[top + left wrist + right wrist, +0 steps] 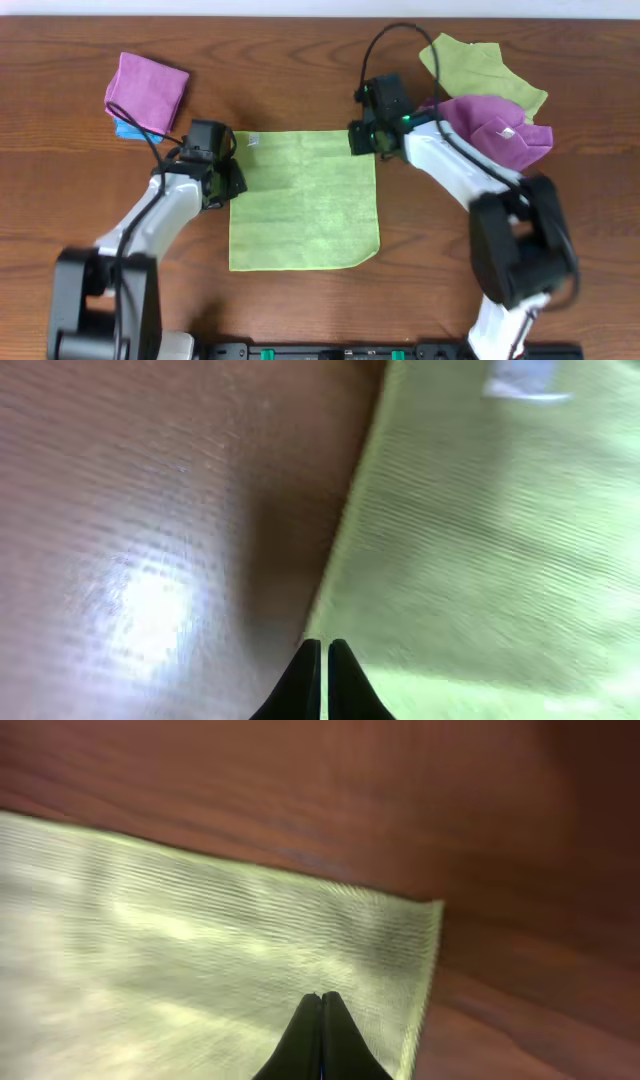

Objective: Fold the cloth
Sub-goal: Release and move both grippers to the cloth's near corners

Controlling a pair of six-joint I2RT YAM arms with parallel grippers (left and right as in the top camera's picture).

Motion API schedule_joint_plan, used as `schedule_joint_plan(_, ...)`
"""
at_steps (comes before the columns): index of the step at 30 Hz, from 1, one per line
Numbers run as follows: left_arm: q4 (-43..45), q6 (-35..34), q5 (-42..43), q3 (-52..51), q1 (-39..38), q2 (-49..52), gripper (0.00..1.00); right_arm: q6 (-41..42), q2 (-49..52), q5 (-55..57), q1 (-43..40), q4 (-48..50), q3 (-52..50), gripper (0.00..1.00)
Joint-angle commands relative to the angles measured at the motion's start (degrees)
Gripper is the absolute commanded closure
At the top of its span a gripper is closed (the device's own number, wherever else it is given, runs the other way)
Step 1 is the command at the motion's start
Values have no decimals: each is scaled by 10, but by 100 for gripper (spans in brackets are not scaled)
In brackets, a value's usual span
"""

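The lime-green cloth [305, 200] lies spread flat in the middle of the wooden table, with its white tag [251, 141] at the far left corner. My left gripper [222, 182] is shut, its tips at the cloth's left edge [324, 645]; the cloth [480, 540] and tag [525, 380] fill the right of that view. My right gripper [362, 138] is shut, its tips [321, 997] low over the cloth [180, 950] just inside the far right corner. No fold of cloth shows between either pair of jaws.
A folded purple cloth [147, 90] lies on something blue [125, 130] at the far left. A duller green cloth [480, 65] and a purple cloth with a white tag [495, 130] lie at the far right, beside the right arm.
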Motion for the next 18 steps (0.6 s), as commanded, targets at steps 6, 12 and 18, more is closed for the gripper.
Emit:
schedule_joint_plan(6,-150,-49,48,8,3,-140,94,-16,-175,-19,-2,-152,4,88)
schedule_joint_plan(12,-288,-42,49,3,2,-209,94,-8,-234,-85,-2,-339,4,87)
schedule_joint_plan(18,-309,-41,83,-60,2,-283,84,-8,-239,-113,-2,-459,-8,73)
